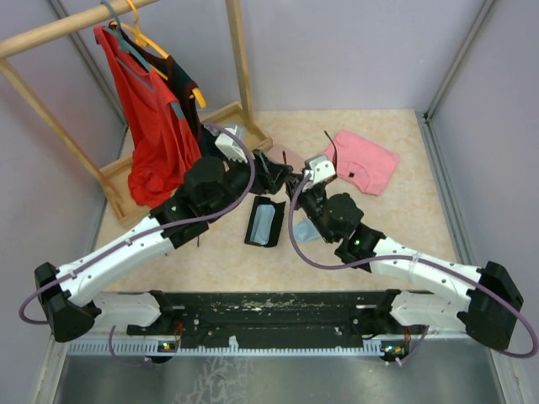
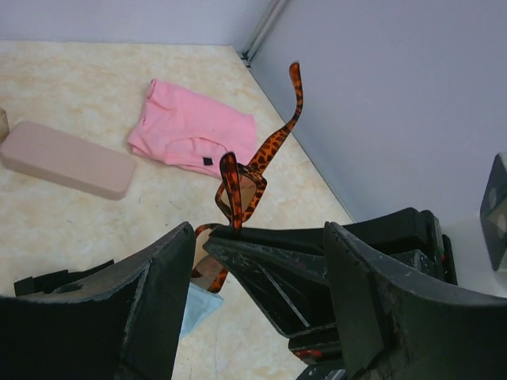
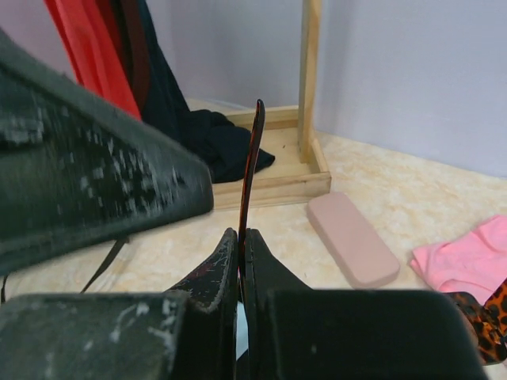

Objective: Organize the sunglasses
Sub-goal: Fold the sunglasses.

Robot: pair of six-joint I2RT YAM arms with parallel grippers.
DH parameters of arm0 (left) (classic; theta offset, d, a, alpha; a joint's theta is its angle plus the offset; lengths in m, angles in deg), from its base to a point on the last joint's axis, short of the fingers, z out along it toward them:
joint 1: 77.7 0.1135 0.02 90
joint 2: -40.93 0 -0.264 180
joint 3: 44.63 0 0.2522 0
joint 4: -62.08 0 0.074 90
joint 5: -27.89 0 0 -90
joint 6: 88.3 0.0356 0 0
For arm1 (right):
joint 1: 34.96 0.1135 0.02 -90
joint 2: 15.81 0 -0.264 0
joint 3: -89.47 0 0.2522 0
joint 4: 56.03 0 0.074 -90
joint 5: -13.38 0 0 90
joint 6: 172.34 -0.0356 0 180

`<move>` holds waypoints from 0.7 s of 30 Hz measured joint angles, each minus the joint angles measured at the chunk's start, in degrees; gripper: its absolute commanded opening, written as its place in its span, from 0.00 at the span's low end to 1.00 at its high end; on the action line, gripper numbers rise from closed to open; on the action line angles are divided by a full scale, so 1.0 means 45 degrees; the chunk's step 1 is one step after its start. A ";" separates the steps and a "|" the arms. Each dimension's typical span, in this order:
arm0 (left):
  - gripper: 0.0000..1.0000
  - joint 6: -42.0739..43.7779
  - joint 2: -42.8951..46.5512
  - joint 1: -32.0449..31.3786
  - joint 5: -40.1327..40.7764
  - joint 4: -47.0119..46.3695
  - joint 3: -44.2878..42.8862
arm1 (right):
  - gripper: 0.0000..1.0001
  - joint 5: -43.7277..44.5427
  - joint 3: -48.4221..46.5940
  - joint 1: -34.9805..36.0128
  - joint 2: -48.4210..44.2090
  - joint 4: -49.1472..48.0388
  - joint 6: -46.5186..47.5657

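Checking for writing first: we find no brand or text we can read. The only label-like bit is a small dark tag [image 2: 207,161] on the pink cloth [image 2: 194,131], too small to make out.

Both arms meet mid-surface [image 1: 421,210]. The right pincer [image 3: 242,237] is closed tight on a thin part of the reddish-brown sunglasses [image 2: 244,191] & holds them up off the surface. Which part of the frame it has, we can't tell. The frame is tortoise-patterned, w/ one temple sticking up toward the rt wall. The left pincer [image 2: 260,233] stands wide open w/ nothing gripped, one finger on each side of the right pincer. Whether its pads touch the other pincer, we can't tell.

Just below the pincers in the top view lies the black case [image 1: 253,220], open, w/ a light-blue cloth [image 1: 269,223] inside. The pink case [image 2: 67,158] lies shut farther back, near the rack base. The pink cloth is off to the rt of it, apart.

Edges: grey walls [image 1: 354,50] close the back & both sides. The wooden rack [image 1: 240,59] w/ a red garment [image 1: 152,126] fills the far-left corner. Bare surface shows btw the pink cloth & the rt wall, along the back wall, & near the front on both sides of the black case. The tightest spot is the centre, where the arms, sunglasses & black case crowd together.
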 measured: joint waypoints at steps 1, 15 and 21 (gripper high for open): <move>0.72 0.0058 -0.0092 -0.0146 0.0194 -0.0024 -0.0034 | 0.00 0.0165 -0.0131 0.0058 0.0165 -0.0073 0.0019; 0.61 0.0680 -0.1117 -0.0287 0.1991 -0.0024 -0.0641 | 0.00 0.0641 -0.0403 0.0291 0.0413 -0.0787 0.0369; 0.44 0.0816 -0.1302 -0.0287 0.1938 -0.0180 -0.0806 | 0.00 0.0559 -0.0403 0.0291 0.0427 -0.0952 0.0447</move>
